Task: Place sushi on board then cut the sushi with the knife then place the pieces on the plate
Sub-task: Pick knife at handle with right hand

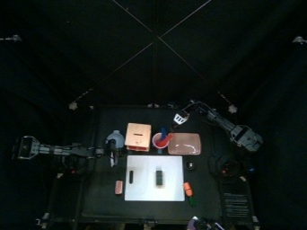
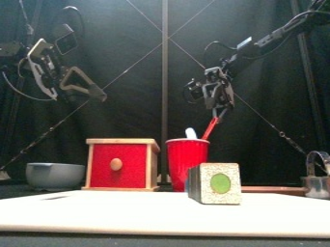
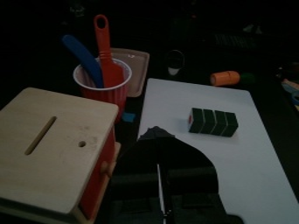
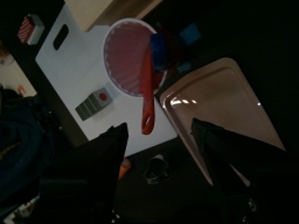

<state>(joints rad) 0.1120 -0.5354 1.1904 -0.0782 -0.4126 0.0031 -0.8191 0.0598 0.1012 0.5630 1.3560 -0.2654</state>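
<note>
Above the red plastic cup (image 2: 187, 159) and its red toy knife (image 4: 147, 92), the right claw (image 2: 206, 92) hangs, jaws apart. The left claw (image 3: 158, 140) sits far left, jaws together. The dark green sushi roll (image 1: 159, 177) lies on the white cutting board (image 1: 142, 185). A crooked grab could topple the cup.

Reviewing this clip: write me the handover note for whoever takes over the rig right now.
Right gripper: open, empty, poised over the red cup, with the red knife that stands in it in line between its fingers.
Left gripper: raised over the table's left side, near the wooden box.
Sushi: uncut, on the white board.
Pink tray: right of the cup, nothing on it.
Done: sushi on board.
Left: take knife, cut, move pieces to tray.
</note>
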